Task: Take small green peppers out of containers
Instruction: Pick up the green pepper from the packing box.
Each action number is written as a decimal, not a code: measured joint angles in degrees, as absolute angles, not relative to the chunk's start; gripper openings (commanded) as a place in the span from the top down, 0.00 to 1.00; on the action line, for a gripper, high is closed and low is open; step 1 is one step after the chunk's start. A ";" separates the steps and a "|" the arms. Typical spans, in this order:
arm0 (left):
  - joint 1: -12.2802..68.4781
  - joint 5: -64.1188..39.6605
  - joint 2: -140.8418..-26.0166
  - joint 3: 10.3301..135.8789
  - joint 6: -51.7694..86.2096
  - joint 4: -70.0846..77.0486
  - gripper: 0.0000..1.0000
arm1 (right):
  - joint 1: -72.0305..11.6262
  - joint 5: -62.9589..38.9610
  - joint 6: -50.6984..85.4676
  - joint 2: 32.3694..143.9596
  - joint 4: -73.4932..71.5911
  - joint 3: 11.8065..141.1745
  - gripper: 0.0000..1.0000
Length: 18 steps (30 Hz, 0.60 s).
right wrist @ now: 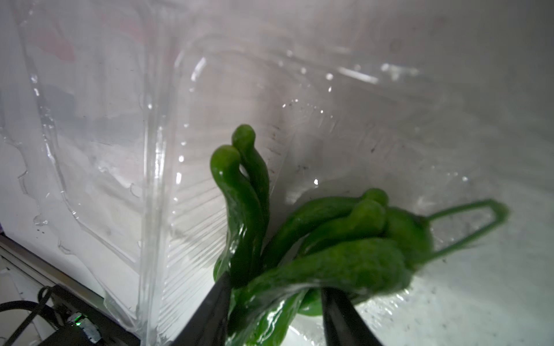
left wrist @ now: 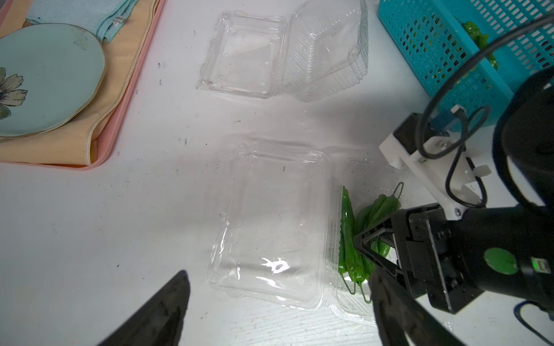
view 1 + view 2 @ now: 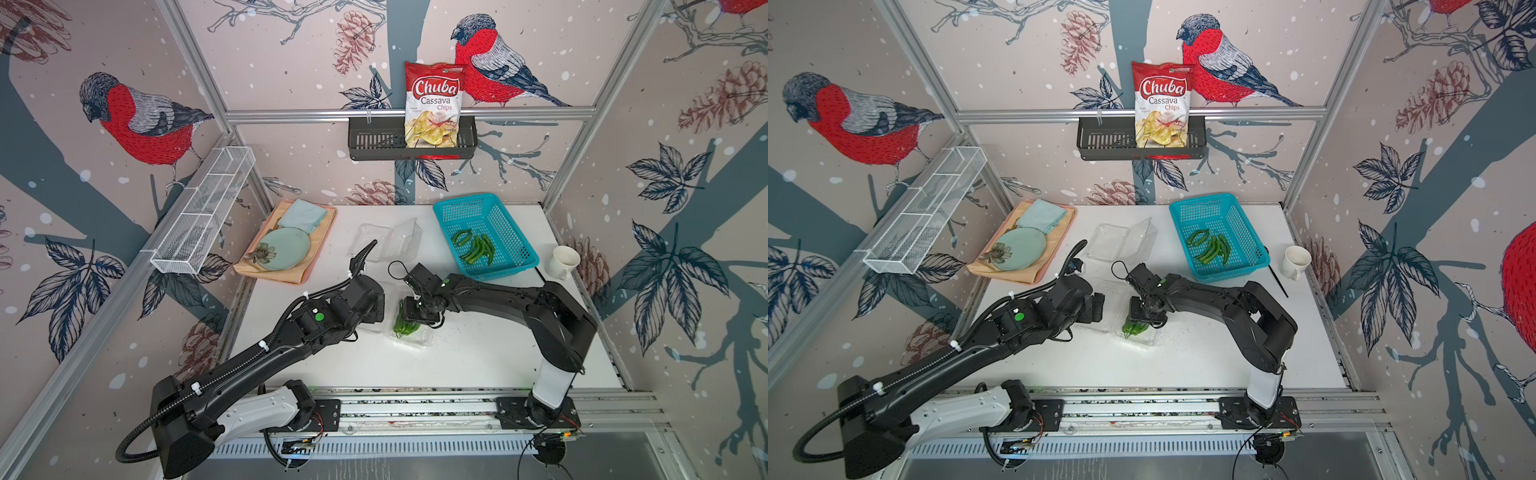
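Two clear containers lie open on the white table. The far one [image 3: 386, 241] [image 2: 248, 57] holds nothing. The near one [image 3: 413, 338] [image 2: 353, 308] holds several small green peppers [image 3: 402, 326] [image 3: 1133, 328] [image 1: 329, 263], and its lid [image 2: 269, 215] lies flat beside it. My right gripper [image 3: 409, 322] [image 1: 275, 287] reaches down into the near container, and its fingers are closing on a bunch of peppers from both sides. My left gripper [image 3: 376, 307] [image 2: 278, 299] hovers open over the lid and holds nothing. More peppers [image 3: 473, 247] lie in a turquoise basket [image 3: 511, 257].
A pink tray [image 3: 291, 277] at the back left carries a cloth and a pale green plate [image 3: 284, 248]. A white mug [image 3: 564, 259] stands at the right edge beside a thin black stick [image 3: 1278, 282]. A wire shelf [image 3: 203, 212] and a black shelf with a chips bag [image 3: 434, 104] hang on the walls.
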State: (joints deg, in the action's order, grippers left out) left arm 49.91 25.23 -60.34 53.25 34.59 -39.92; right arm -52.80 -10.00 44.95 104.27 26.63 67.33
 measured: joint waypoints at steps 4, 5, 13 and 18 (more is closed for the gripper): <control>49.91 25.06 -60.29 52.90 34.59 -39.75 0.10 | -52.64 -9.19 42.52 105.60 28.18 68.71 0.78; 49.91 25.04 -60.23 52.77 34.59 -39.81 0.10 | -52.49 -9.19 42.04 105.69 28.45 68.73 0.81; 49.91 24.95 -59.79 52.49 34.59 -39.81 0.10 | -52.58 -8.93 42.00 102.98 30.30 69.08 0.87; 49.91 24.97 -60.05 52.21 34.57 -39.72 0.10 | -52.38 -8.75 42.26 98.65 30.63 69.71 0.89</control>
